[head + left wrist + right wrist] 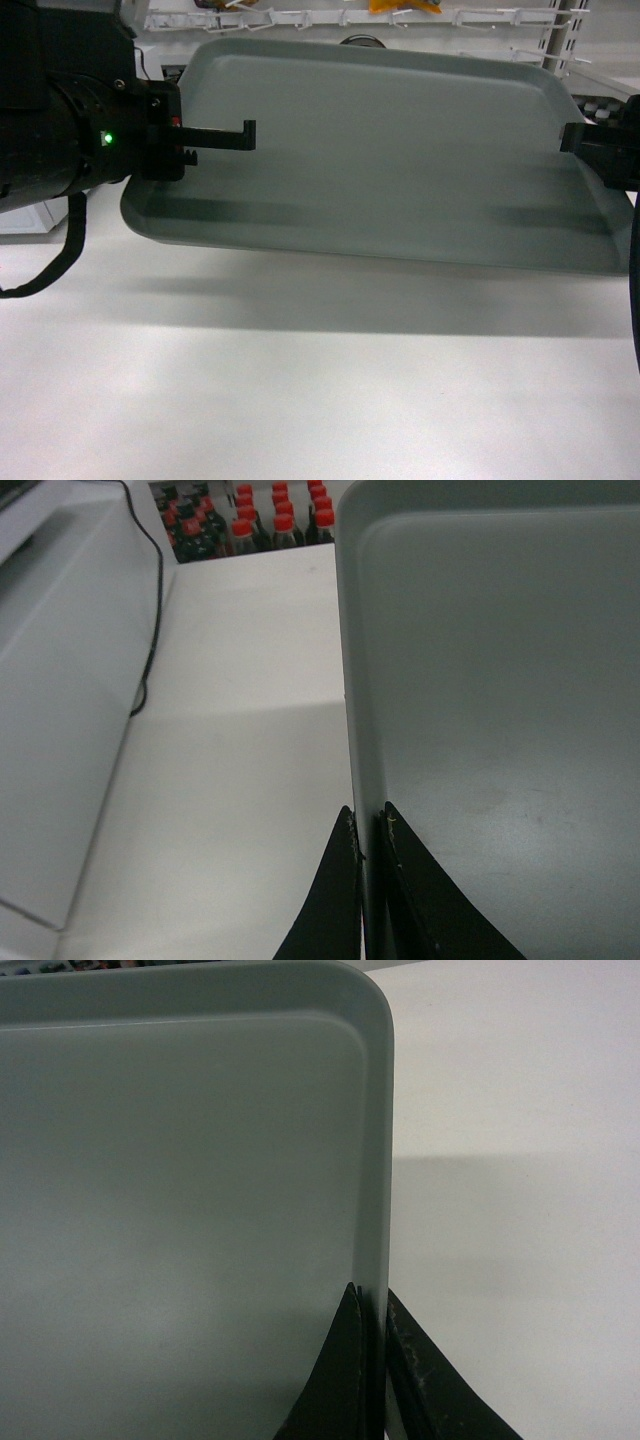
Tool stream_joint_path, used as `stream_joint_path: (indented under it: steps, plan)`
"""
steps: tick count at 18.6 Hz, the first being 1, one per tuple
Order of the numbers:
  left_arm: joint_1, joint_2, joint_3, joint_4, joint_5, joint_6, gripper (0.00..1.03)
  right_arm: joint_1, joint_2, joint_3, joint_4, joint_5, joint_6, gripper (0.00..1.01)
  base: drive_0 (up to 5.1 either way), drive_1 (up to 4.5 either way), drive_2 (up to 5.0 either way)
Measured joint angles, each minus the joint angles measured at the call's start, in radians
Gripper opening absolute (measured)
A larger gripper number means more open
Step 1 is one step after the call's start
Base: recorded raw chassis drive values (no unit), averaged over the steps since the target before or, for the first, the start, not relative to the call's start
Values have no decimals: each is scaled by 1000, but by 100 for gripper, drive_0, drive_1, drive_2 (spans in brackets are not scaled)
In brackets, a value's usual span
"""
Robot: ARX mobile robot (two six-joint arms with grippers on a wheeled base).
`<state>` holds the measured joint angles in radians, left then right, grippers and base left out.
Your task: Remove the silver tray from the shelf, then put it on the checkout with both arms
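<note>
The silver tray (380, 150) hangs over the white checkout (300, 400), tilted with its near edge lower, and casts a shadow on the counter. My left gripper (240, 140) is shut on the tray's left rim; in the left wrist view the gripper (368, 825) pinches the rim of the tray (500, 680). At the right rim my right gripper (575, 140) is shut on it too; the right wrist view shows the gripper (375, 1300) clamping the edge of the tray (180, 1160). The shelf board is hidden behind the tray.
A white box (60, 680) with a black cable (150, 600) stands on the counter's left. Red-capped bottles (250, 520) stand beyond the counter's far edge. White display hooks (350, 18) and a slotted upright (548, 35) line the back wall.
</note>
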<state>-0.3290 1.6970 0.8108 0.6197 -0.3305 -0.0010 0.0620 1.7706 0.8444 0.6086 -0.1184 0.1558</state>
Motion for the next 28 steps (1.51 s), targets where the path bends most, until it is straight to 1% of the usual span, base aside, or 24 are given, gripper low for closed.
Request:
stream_joint_path:
  steps: [1,3,6,7,11,14,17,18,20,22,26,28]
  plan:
    - [3,22,26,-27,14,-13,3,-6,22,32,-27,-6,-18,3,0,0,0]
    - [5,83,90,-71,22,-36,3,-18,72,124,-90,-18,-57,3,0,0,0]
    - [6,169,181,-129,16,-53,3,-25,157,258,-175,-25,-103,3,0,0,0]
    - [7,195,205,-150,10,-53,3,-26,188,298,-203,-28,-113,3,0,0,0]
    - [14,277,276,-205,6,-55,3,-29,286,401,-296,-35,-116,3,0,0,0]
    - [21,311,318,-230,-2,-44,3,-23,338,451,-320,-28,-114,3,0,0,0]
    - [27,330,355,-258,2,-43,3,-15,372,500,-352,-16,-108,3,0,0,0]
    - [29,339,368,-267,2,-40,3,-14,382,513,-365,-6,-108,3,0,0,0]
    - [32,365,390,-285,-2,-22,3,-9,394,531,-378,5,-108,3,0,0,0]
    - [32,379,401,-306,2,-18,3,-8,395,542,-399,11,-109,3,0,0,0]
    - [30,394,409,-304,5,-12,3,-7,396,559,-463,30,-109,3,0,0,0]
    - [29,395,409,-305,5,1,3,-4,402,573,-494,43,-105,3,0,0,0]
